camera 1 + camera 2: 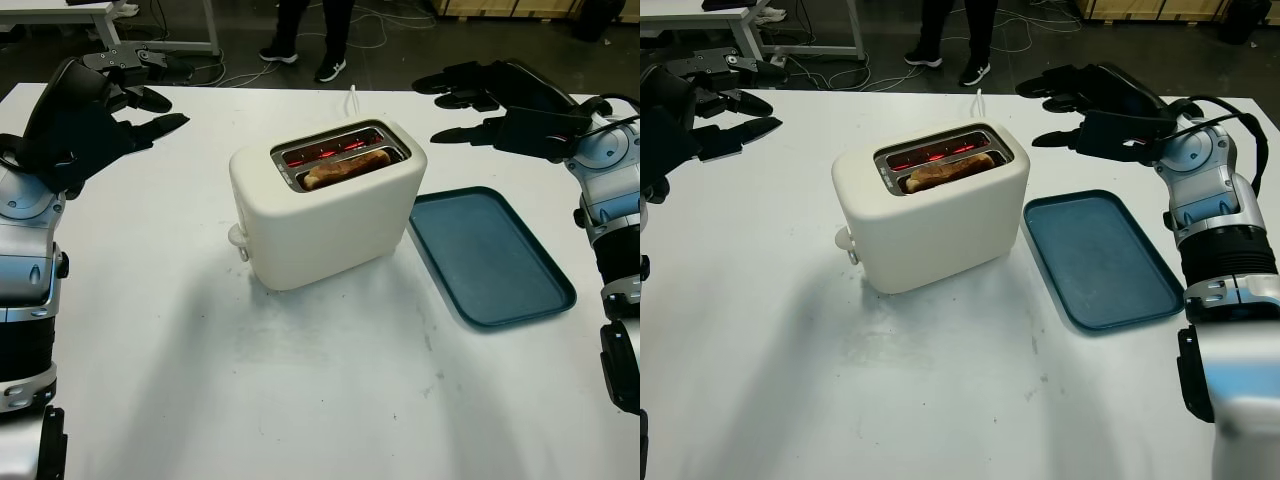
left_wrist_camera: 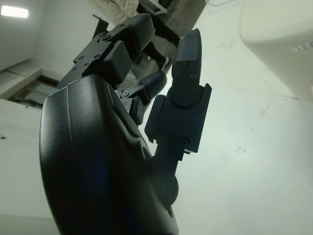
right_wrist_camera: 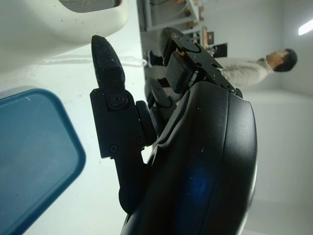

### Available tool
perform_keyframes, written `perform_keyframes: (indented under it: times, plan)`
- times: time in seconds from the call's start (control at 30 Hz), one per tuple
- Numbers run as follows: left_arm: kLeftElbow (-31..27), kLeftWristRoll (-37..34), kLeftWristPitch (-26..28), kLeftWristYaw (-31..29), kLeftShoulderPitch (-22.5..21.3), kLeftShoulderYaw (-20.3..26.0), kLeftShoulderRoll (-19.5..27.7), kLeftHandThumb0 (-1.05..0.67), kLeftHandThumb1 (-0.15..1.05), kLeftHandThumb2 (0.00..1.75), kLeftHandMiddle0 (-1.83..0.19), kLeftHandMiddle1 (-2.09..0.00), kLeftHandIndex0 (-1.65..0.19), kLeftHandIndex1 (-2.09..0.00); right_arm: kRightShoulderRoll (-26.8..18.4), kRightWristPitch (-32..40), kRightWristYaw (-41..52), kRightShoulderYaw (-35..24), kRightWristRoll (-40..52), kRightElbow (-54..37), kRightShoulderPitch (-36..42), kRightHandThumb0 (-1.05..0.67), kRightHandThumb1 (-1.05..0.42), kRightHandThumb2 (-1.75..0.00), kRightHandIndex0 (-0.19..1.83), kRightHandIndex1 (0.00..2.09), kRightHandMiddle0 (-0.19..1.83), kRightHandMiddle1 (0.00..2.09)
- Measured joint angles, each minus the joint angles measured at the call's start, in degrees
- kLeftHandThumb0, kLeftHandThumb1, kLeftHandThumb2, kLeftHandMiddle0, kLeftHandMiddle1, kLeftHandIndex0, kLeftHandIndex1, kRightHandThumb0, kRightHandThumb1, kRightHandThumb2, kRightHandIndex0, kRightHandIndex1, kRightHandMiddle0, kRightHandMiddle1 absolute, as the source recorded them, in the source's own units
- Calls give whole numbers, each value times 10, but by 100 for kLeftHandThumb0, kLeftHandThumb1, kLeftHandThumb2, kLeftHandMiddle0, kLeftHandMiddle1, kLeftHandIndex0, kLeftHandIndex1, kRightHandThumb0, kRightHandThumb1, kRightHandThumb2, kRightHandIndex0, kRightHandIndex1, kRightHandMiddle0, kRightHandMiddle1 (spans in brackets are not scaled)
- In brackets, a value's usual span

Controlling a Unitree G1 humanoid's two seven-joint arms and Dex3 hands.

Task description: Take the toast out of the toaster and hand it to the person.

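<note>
**A:** Item one, the hands?

**B:** Right hand (image 1: pixel 500 105), black, three-fingered: raised above the white worktop (image 1: pixel 300 400) on the robot's right, beyond the tray and to the right of the toaster. Holds nothing, fingers extended toward the toaster. Left hand (image 1: pixel 85 120), same build: raised over the worktop's far left, well apart from the toaster, likewise uncurled and holding nothing.

**A:** Next outward?

**B:** Cream-white, rounded two-slot plastic toaster (image 1: pixel 330 215), standing mid-worktop at a slant. Browned slice of toast (image 1: pixel 348 167) sits in the nearer slot, its upper edge standing just above the rim. The farther slot glows red inside. A knob protrudes from the toaster's left end.

**A:** Beside it?

**B:** Dark teal rectangular plastic tray (image 1: pixel 490 255), just to the right of the toaster, nothing on it.

**A:** Recipient?

**B:** Person (image 1: pixel 310 35) standing beyond the worktop's far edge; legs and dark shoes visible.

**A:** Hazards, as judged?

**B:** Little toast shows above the slot, so a shallow pinch may slip or tear the crust. The glow suggests live elements; fingers reaching too deep risk touching hot metal. A sideways pull could tip or drag the toaster. Nothing is grasped yet; removal and handover remain.
</note>
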Motion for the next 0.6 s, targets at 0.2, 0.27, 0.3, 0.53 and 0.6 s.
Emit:
perform_keyframes:
  times: [0.2, 0.27, 0.3, 0.53, 0.6]
  plan:
    - [-1, 0, 2, 0, 0, 0, 0, -37, 92, 13, -34, -98, -50, -48, 0, 0, 0, 0, 0, -1, 0, -43, -92, 0, 59, 1, 55, 0]
    - [-1, -3, 5, 0, 0, 0, -1, -38, 92, 14, -34, -98, -50, -48, 0, 0, 0, 0, 0, -2, 0, -41, -92, 0, 59, 1, 55, 0]
    - [-1, -4, 5, 0, 0, 0, -1, -38, 92, 14, -34, -98, -50, -48, 0, -1, 0, 0, 0, -2, 0, -41, -92, 0, 59, 1, 56, 1]
    - [-1, -10, 5, 0, 0, 0, -1, -41, 92, 14, -35, -99, -50, -48, 0, -1, 0, 0, 0, -2, 0, -41, -91, 0, 58, 0, 55, 0]
    - [-1, -9, 5, 0, 0, 0, -1, -40, 92, 15, -35, -98, -50, -48, 0, -1, 0, 0, 0, -2, 0, -42, -92, 0, 59, 1, 55, 0]
